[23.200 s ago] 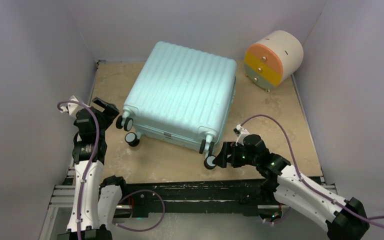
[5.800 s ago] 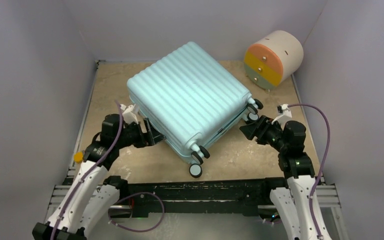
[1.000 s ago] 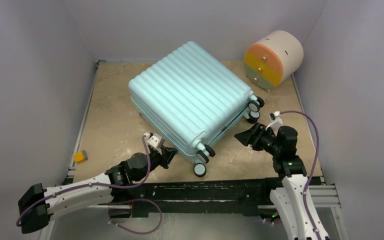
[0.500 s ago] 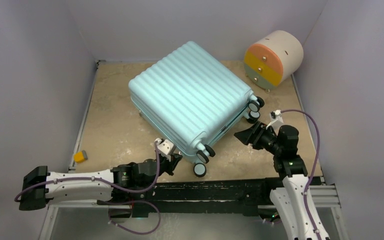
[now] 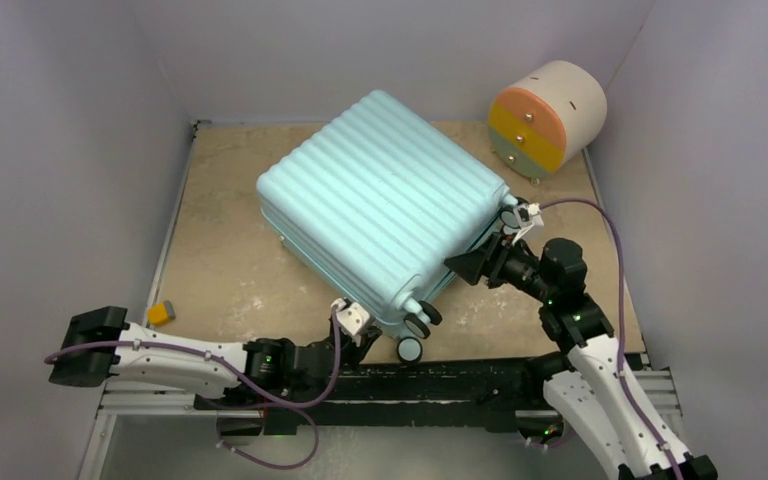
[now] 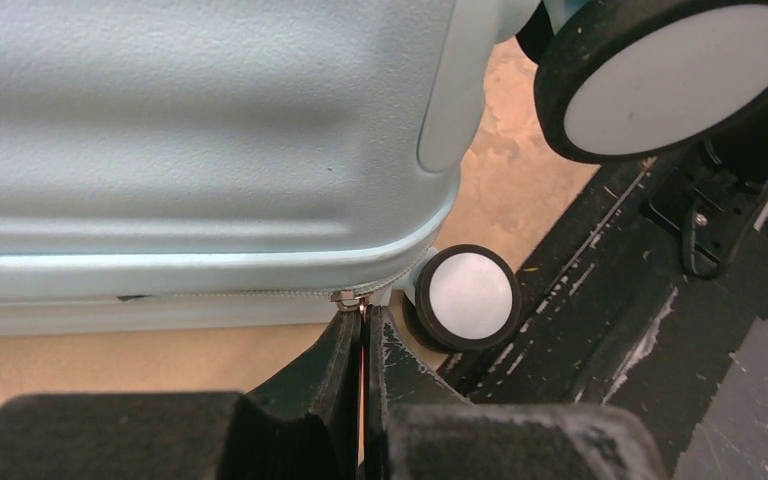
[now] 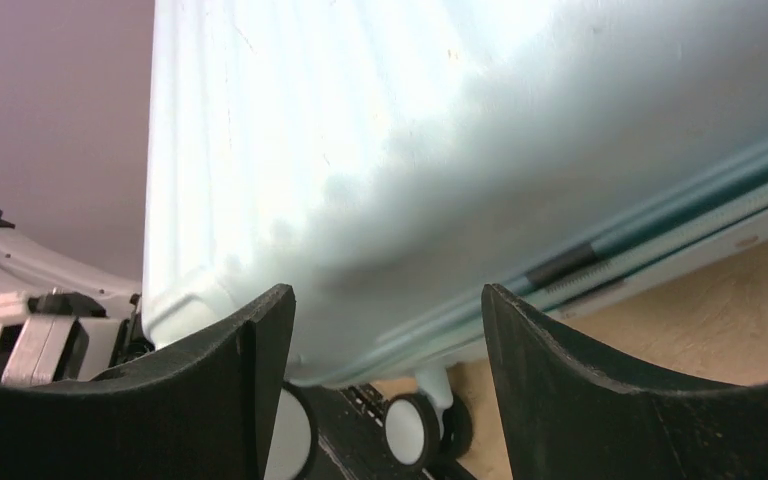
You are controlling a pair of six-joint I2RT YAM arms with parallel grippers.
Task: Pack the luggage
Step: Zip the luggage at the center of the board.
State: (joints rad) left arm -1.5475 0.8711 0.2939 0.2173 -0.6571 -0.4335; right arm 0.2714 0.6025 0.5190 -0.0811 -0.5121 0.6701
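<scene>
Luggage (image 5: pixel 380 200) lies shut, flat, centre frame, wheel end facing lower right. Left gripper (image 6: pixel 363 318) clenched at bottom corner, apparently nipping zip pull (image 6: pixel 345 296) beside wheel (image 6: pixel 470 297). Zip seam runs away to left in wrist view. Right gripper (image 5: pixel 463 265) gapes just beside wheel end.

pale teal ribbed hard-shell luggage (image 5: pixel 380 200), closed, zip seam shut, lying flat on its broad side, turned diagonal, middle of the table (image 5: pixel 220 250). wheeled end faces near-right corner; one black-and-white wheel (image 5: pixel 410 349) sits by the near edge.
</scene>
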